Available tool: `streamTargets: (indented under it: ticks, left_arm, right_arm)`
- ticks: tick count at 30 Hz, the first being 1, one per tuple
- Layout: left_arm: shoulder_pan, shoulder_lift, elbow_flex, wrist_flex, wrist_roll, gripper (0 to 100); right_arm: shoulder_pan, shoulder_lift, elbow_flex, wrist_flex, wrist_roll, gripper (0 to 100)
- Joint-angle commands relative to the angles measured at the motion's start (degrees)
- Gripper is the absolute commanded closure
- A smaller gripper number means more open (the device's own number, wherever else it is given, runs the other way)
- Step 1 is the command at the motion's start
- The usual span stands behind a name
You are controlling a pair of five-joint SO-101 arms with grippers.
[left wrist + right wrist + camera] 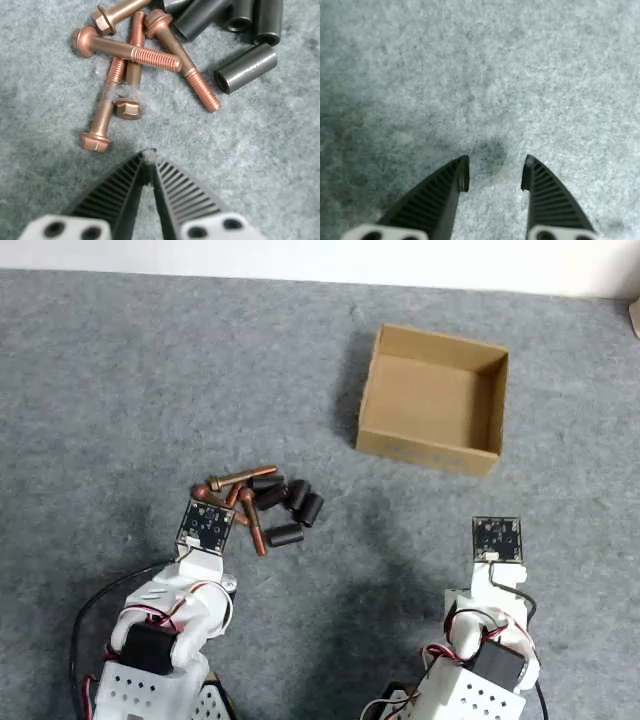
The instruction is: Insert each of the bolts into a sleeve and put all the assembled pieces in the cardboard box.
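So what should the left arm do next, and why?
Probably open the left tool and ease down over the nearest copper-coloured metal bolt. The tool is shut and empty just short of it, no bolt sits in a black cylindrical sleeve yet, and the brown cardboard box is empty.

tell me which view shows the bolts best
The left wrist view: the bolts are close up there, heads and threads plain, next to the sleeves. The high view shows the bolts as small copper sticks piled with the sleeves, near the left arm. The right wrist view looks at grey carpet.
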State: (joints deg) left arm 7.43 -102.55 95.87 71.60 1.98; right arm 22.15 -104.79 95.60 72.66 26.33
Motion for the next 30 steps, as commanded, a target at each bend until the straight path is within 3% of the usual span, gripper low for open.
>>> streamTargets:
  ticks: [1,21,25,28,30]
  left_arm:
    - [-0.13,0.4,1.36,-0.88,0.26,99]
    - [0.04,0.4,1.36,-0.88,0.26,99]
    - [2.33,0.31,1.36,-1.05,0.35,99]
    - [7.16,0.22,1.36,-1.32,0.18,99]
    - [10.15,0.22,1.36,-1.32,0.09,99]
  right_arm:
    - [0.57,-0.4,8.04,0.13,0.62,83.2]
    - [0.22,-0.4,8.13,0.13,0.35,83.2]
    - [-10.07,-0.4,8.13,0.13,0.53,83.2]
    - [-13.76,-0.4,8.04,-0.92,-0.09,83.2]
    - [-17.89,-0.4,8.04,-5.58,-4.75,83.2]
